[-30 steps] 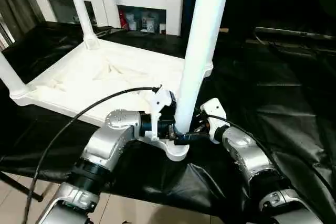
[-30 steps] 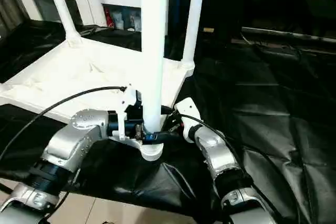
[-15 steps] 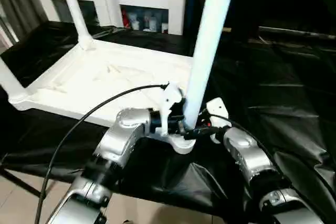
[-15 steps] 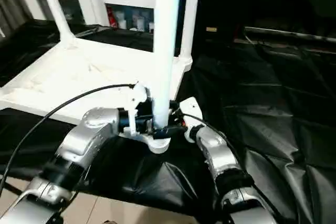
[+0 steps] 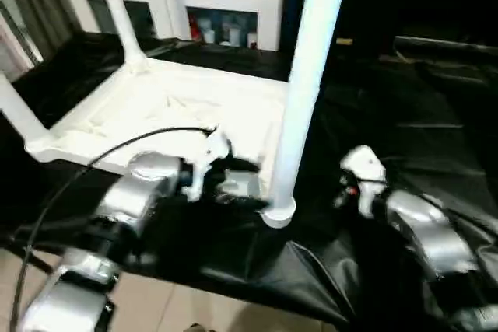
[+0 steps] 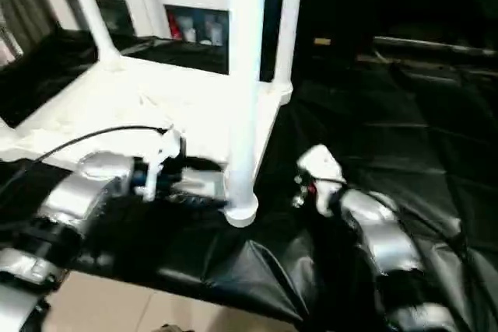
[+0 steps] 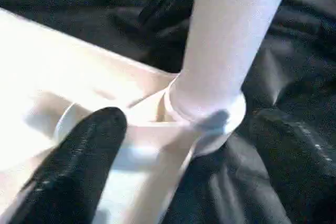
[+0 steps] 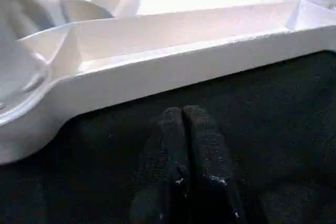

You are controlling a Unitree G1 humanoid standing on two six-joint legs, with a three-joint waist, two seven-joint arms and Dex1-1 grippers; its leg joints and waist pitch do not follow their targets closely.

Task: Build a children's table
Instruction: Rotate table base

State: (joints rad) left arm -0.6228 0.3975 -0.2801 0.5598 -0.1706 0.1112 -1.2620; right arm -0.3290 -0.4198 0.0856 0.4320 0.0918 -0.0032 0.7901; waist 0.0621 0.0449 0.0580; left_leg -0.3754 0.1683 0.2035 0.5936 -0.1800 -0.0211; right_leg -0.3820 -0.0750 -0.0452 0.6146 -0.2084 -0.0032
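A large table draped in black sheeting (image 5: 405, 114) fills most of the head view, running from the left edge to the right and down to the lower edge, where a strip of pale floor (image 5: 194, 309) shows. On it, across the upper left and centre of the frame, lies the children's table (image 5: 171, 110), upside down, its ribbed white underside facing up. Behind it, along the top of the frame, stands a white cabinet with glass doors (image 5: 202, 5).

Four white legs stand up from the corner sockets. The near leg (image 5: 307, 75) rises through the middle of the frame from the socket (image 5: 278, 213) at the near right corner. A second leg (image 5: 117, 9) rises in the upper left, a third (image 5: 17, 114) at the left edge, and the fourth (image 6: 292, 21) shows just right of the near leg in the right eye view.

The left gripper (image 5: 237, 184) reaches in from the lower left on its silver forearm and sits just left of the near socket, over the table's edge. Its fingers are spread wide; in the left wrist view one black finger (image 7: 79, 166) lies beside the socket, apart from the leg.

The right gripper (image 8: 182, 116) sits right of centre, well apart from the leg. Its fingertips are pressed together with nothing between them, pointing at the table's white side wall over the black sheeting.

A black cable (image 5: 117, 153) arcs over the left forearm.
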